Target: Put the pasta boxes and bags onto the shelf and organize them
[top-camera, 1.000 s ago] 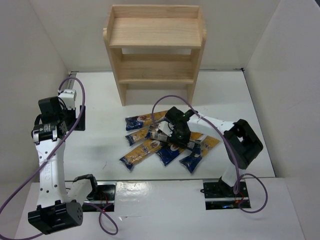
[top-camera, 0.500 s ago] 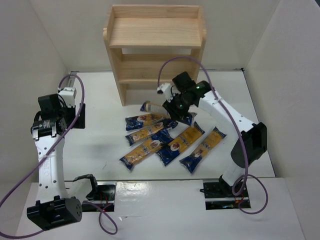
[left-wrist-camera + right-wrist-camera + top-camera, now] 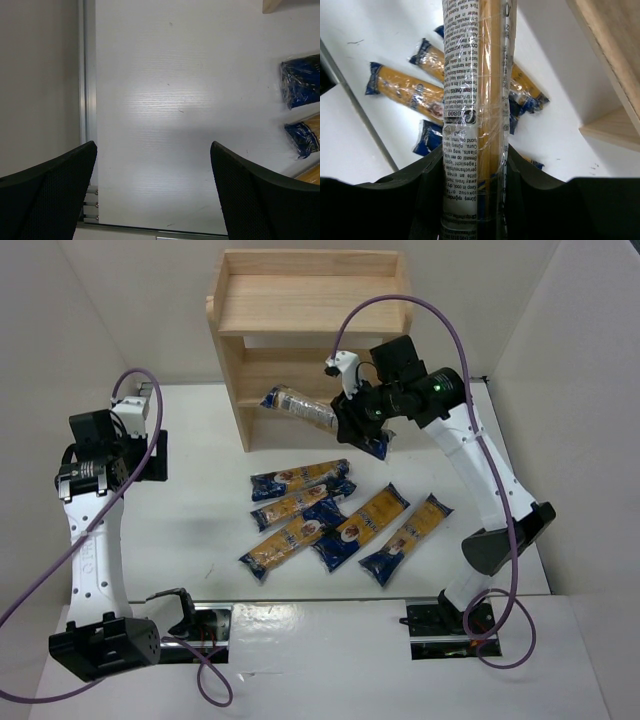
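Note:
My right gripper is shut on a pale greyish pasta pack and holds it in the air, nearly level, in front of the lower tiers of the wooden shelf. In the right wrist view the pack runs straight up between my fingers, with the shelf's side at the upper right. Several yellow and dark-blue packs lie fanned out on the table below. My left gripper is open and empty over bare table at the far left.
White walls close in the table on the left, right and back. A metal rail runs along the left edge. Two pack ends show at the right of the left wrist view. The arm bases sit at the near edge.
My right gripper lifted the greyish pack off the pile and carried it up and away toward the shelf. My left arm shifted slightly, staying open.

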Tool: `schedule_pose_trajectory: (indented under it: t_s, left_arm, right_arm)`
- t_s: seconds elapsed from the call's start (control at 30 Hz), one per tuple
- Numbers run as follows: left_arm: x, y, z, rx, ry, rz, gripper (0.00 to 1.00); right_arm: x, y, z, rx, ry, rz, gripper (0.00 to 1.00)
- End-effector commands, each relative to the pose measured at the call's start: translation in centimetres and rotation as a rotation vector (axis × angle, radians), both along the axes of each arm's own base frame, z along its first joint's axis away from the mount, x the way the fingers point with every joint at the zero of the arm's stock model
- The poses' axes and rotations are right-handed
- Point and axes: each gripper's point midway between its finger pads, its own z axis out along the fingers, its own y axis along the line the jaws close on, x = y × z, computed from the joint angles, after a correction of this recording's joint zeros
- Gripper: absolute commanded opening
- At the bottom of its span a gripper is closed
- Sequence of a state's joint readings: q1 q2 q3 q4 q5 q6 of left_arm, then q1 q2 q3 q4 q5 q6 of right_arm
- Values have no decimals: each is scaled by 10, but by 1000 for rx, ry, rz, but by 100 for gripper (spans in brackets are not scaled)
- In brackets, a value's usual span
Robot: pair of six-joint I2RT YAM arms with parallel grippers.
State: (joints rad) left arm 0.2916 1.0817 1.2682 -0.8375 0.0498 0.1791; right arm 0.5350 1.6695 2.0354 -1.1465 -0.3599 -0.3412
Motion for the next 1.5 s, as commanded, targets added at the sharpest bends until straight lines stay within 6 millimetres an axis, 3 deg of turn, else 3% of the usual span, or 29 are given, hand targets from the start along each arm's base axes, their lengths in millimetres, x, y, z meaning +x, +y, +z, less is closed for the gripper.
schedule_pose_trajectory:
  t_s: [0.0,0.03,0.3,0.33,0.43,0.57,0.83,0.87,1.27,1.47]
  left_arm:
    - [4,-1,9,-15,-31,0,100]
    - [3,-2,5,-17,-22,1,100]
    - [1,0,-2,-17,-3,8,100]
    - [1,0,-2,-17,-3,8,100]
    - [0,1,-6,-13,8,16,100]
    - [-2,2,-8,-9,19,23,100]
    - [-3,4,-8,-3,21,31,100]
    - [-3,4,-8,-3,21,31,100]
    - [-3,4,-8,-3,21,31,100]
    - [-4,3,-5,-7,10,37,100]
  right_arm:
    - [-14,25,65,155,-157,134,0]
    - [-14,26,83,185,-201,143,0]
    - [-13,34,148,305,-370,176,0]
    - [-14,34,164,326,-411,178,0]
    - [1,38,177,361,-444,125,0]
    - [36,24,185,389,-456,-41,0]
    - [75,-11,212,384,-589,-308,0]
    - [80,-11,208,373,-586,-323,0]
    - [81,-48,259,411,-741,-486,0]
    - [82,-57,281,466,-791,-548,0]
